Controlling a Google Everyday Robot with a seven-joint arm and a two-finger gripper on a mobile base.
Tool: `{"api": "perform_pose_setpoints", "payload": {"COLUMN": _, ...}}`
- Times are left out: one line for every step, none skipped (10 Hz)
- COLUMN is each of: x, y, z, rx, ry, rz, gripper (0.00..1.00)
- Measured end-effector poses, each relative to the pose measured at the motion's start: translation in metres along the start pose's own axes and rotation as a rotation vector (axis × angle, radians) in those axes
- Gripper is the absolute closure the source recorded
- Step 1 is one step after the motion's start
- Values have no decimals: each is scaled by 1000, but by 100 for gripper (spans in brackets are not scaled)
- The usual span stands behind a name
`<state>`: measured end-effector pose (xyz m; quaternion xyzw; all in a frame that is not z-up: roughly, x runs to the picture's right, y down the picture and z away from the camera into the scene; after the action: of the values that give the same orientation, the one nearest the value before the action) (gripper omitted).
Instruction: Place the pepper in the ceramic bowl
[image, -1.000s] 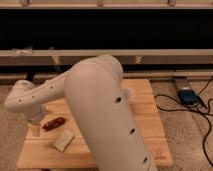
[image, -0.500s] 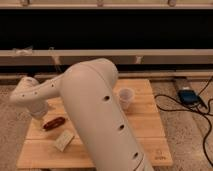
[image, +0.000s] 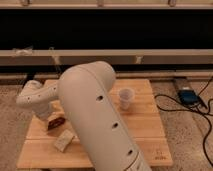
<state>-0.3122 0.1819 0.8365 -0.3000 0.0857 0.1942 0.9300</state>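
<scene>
The end of my white arm reaches down at the left of the wooden table. My gripper is at its lower tip, right beside a small dark red-brown elongated thing lying on the table's left part. I cannot tell whether that thing is the pepper or a flat dark bar with a red edge. The ceramic bowl is hidden or out of view; my bulky arm covers the middle of the table.
A small translucent white cup stands upright right of centre. A pale beige block lies near the front left. A blue box and black cables lie on the floor to the right. A dark shelf runs behind.
My arm has swung left, uncovering the white cup. The wrist has shifted a little to the right, toward the dark red thing, which has not moved.
</scene>
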Motion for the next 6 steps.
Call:
{"api": "perform_pose_setpoints", "payload": {"x": 0, "y": -1, "z": 5, "rx": 6, "ry": 6, "rz": 9, "gripper": 35}}
{"api": "perform_pose_setpoints", "payload": {"x": -1, "y": -3, "z": 6, "rx": 9, "ry": 5, "rz": 17, "gripper": 43}}
{"api": "perform_pose_setpoints", "payload": {"x": 1, "y": -7, "z": 8, "rx": 14, "ry": 10, "rz": 27, "gripper": 51}}
{"api": "perform_pose_setpoints", "payload": {"x": 5, "y": -13, "z": 6, "rx": 20, "ry": 12, "rz": 41, "gripper": 63}}
{"api": "perform_pose_setpoints", "payload": {"x": 8, "y": -19, "z": -1, "rx": 23, "ry": 5, "rz": 53, "gripper": 74}}
{"api": "perform_pose_setpoints", "payload": {"x": 12, "y": -23, "z": -12, "rx": 22, "ry": -6, "rz": 63, "gripper": 83}}
